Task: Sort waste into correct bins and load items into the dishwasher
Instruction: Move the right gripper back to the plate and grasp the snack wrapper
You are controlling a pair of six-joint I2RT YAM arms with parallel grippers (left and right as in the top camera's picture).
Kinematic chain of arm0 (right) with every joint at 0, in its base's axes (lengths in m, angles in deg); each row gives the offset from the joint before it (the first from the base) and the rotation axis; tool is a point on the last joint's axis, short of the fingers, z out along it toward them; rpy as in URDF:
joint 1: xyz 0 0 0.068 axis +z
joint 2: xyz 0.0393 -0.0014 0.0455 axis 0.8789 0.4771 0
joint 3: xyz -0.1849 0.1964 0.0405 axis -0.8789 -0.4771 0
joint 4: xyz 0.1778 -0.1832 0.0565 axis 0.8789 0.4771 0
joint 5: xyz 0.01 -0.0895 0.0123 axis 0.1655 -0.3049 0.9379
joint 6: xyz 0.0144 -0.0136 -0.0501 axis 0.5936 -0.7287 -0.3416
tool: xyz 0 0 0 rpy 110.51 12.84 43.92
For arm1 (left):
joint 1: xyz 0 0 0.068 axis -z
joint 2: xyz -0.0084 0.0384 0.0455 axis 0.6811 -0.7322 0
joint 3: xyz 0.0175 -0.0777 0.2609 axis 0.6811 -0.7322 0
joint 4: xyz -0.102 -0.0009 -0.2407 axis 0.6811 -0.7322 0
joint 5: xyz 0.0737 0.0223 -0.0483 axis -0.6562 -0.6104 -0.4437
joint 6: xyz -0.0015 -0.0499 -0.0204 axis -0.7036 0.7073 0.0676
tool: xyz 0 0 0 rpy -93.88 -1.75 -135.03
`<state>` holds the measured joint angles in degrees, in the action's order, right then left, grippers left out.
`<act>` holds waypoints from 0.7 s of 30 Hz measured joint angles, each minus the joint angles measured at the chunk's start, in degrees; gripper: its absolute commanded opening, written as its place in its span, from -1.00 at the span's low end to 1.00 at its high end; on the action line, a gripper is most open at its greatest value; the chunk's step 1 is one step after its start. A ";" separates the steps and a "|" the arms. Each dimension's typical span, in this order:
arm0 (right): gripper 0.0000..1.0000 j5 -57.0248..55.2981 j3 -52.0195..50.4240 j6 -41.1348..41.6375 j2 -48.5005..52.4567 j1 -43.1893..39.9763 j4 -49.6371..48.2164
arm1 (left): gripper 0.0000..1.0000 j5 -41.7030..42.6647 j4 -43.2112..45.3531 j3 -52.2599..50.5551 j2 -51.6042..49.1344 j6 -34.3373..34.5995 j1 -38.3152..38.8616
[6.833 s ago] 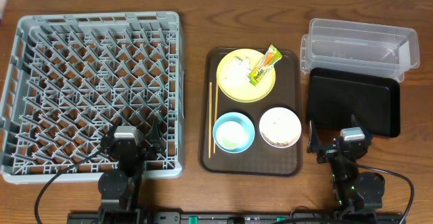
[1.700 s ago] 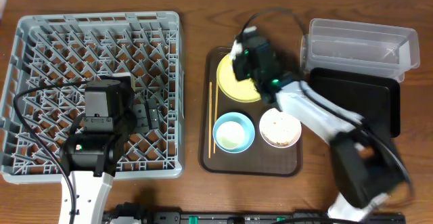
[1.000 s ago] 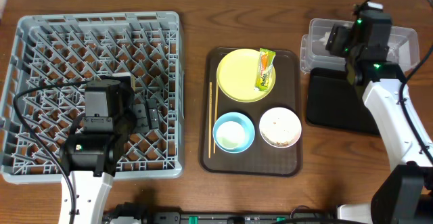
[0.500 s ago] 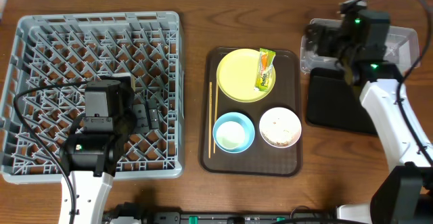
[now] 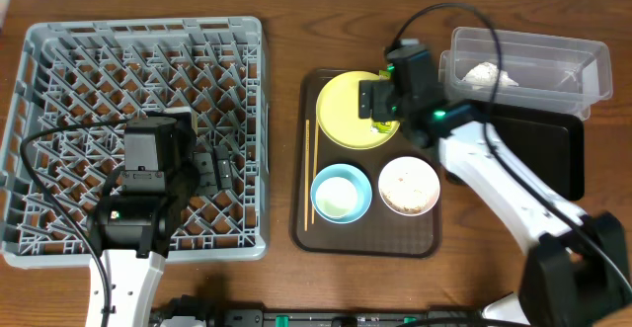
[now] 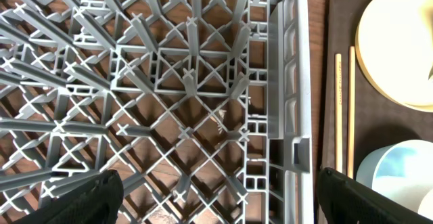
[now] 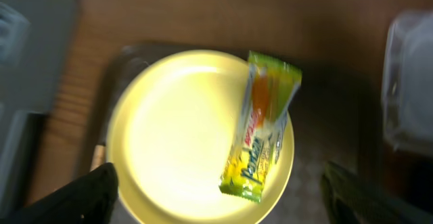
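My right gripper [image 5: 378, 105] is open and empty, hovering over the round yellow plate [image 5: 341, 110]. The right wrist view shows its jaws [image 7: 223, 207] wide apart above the plate [image 7: 189, 136] and the green-and-orange snack wrapper [image 7: 262, 132]. The wrapper [image 5: 380, 124] is mostly hidden overhead. A crumpled white tissue [image 5: 484, 73] lies in the clear tub [image 5: 583, 70]. The pinkish-white bowl [image 5: 408, 186] holds rice scraps. The light blue bowl [image 5: 341, 194] and chopsticks [image 5: 307, 174] lie on the brown tray. My left gripper [image 5: 212, 167] is open over the grey dish rack [image 5: 59, 60]. No white cup shows.
The brown serving tray [image 5: 425, 243] holds the dishes. The black tray [image 5: 538, 154] lies in front of the clear tub, partly under my right arm. The left wrist view shows the rack's right wall [image 6: 287, 82], chopsticks [image 6: 338, 109] and the blue bowl's rim [image 6: 396, 176].
My right arm has swung left from the clear tub to above the yellow plate. The tissue now lies in the tub. The left arm has risen a little and turned.
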<state>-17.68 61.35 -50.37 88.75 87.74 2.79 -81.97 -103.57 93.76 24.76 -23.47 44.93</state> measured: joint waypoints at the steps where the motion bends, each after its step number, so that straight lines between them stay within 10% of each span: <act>1: 0.78 -1.05 -0.02 1.38 1.40 0.28 0.24 | 0.86 0.00 -0.04 0.00 0.00 0.00 0.00; 21: 0.77 -5.33 -0.55 11.72 12.98 0.63 -4.44 | 0.87 0.00 -0.07 0.00 0.00 0.00 0.00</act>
<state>-23.01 60.81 -38.66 101.73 88.38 -1.65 -81.97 -103.63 93.76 24.76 -23.47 44.93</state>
